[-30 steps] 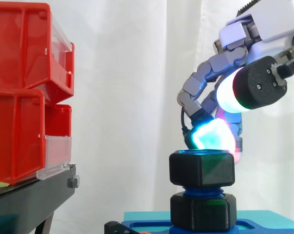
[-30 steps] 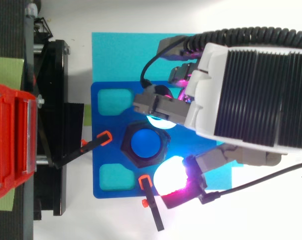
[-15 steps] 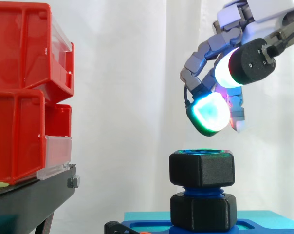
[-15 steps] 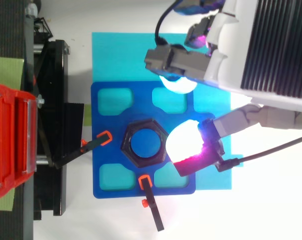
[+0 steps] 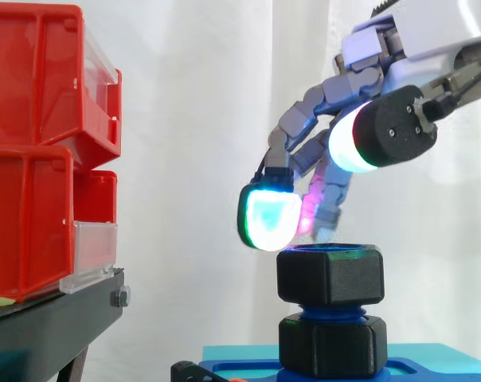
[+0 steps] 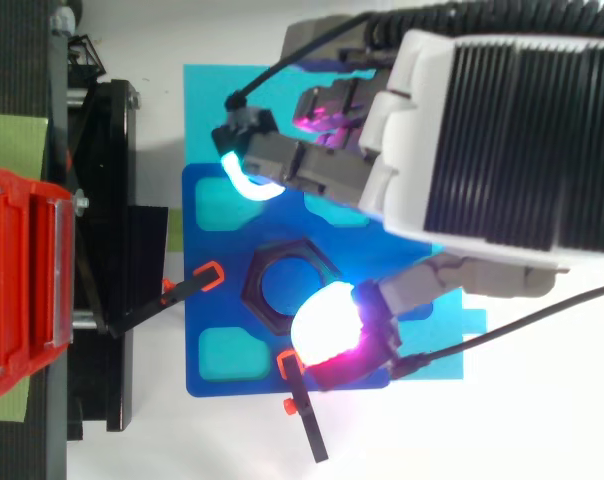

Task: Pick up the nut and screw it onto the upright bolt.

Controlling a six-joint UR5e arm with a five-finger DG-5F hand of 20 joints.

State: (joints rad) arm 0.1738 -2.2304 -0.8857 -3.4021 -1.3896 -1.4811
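Note:
The black hex nut (image 5: 330,274) sits on top of the upright blue bolt (image 5: 330,312); from above I see its ring (image 6: 254,292) round the bolt's blue top (image 6: 285,290). Under it a second black hex piece (image 5: 332,347) stands on the blue base plate (image 6: 214,300). My hand (image 6: 482,130) hovers just above the nut, open and holding nothing. A cyan-green fingertip (image 5: 268,219) hangs just up and left of the nut's top edge. The white thumb pad (image 5: 350,147) is higher, over the nut's near side.
Stacked red bins (image 5: 41,151) on a black stand (image 5: 49,318) fill the left. Two black clamps with orange tips (image 6: 210,275) (image 6: 292,368) hold the base plate, which lies on a cyan mat (image 6: 222,110).
The hand rose off the nut, then swung back down and left. Its fingers now reach out over the nut, the cyan tip past its far-left side. The nut stays on the bolt.

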